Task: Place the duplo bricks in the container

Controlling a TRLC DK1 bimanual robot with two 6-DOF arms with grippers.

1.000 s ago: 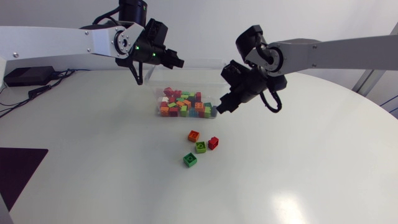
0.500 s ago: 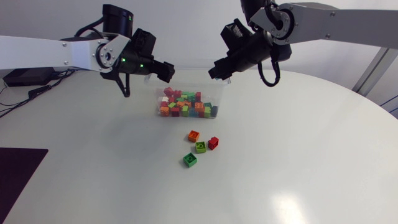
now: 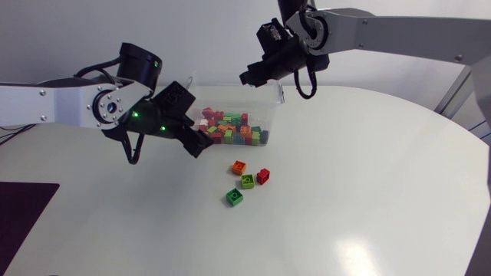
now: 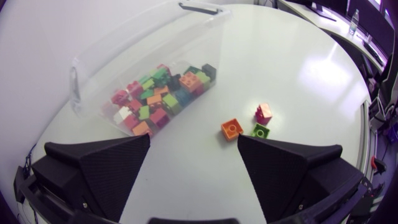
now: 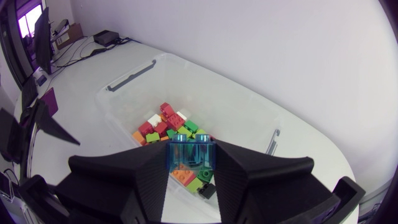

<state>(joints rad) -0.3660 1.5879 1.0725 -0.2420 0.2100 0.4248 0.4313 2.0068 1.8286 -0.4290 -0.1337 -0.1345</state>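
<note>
While it hangs above the clear container (image 5: 244, 118), the right gripper (image 5: 191, 163) is clamped on a translucent blue brick (image 5: 191, 149), one finger on each side. Directly under it in the right wrist view is the pile of bricks (image 5: 168, 127) in the container, a mix of red, green, orange and white. The head view puts this gripper (image 3: 248, 77) over the container's far side, with the right arm coming in high from the right edge.

Left gripper (image 4: 194, 146): fingers spread wide, nothing between them. In the head view it (image 3: 198, 145) sits low at the near left corner of the container (image 3: 270, 92); cannot tell whether they touch. Ahead of it in the left wrist view are the container (image 4: 106, 59) with the pile (image 4: 161, 99), and loose bricks on the white table (image 4: 298, 68).

The head view shows four loose ones near the container's front wall but apart from it: orange brick (image 3: 238, 166), lime brick (image 3: 248, 181), red brick (image 3: 262, 176), dark green brick (image 3: 234, 197). Lime and red are touching or nearly so; orange and dark green stand slightly off. The left wrist view shows only three: orange (image 4: 231, 128), red (image 4: 263, 114) and a green one (image 4: 261, 131).
</note>
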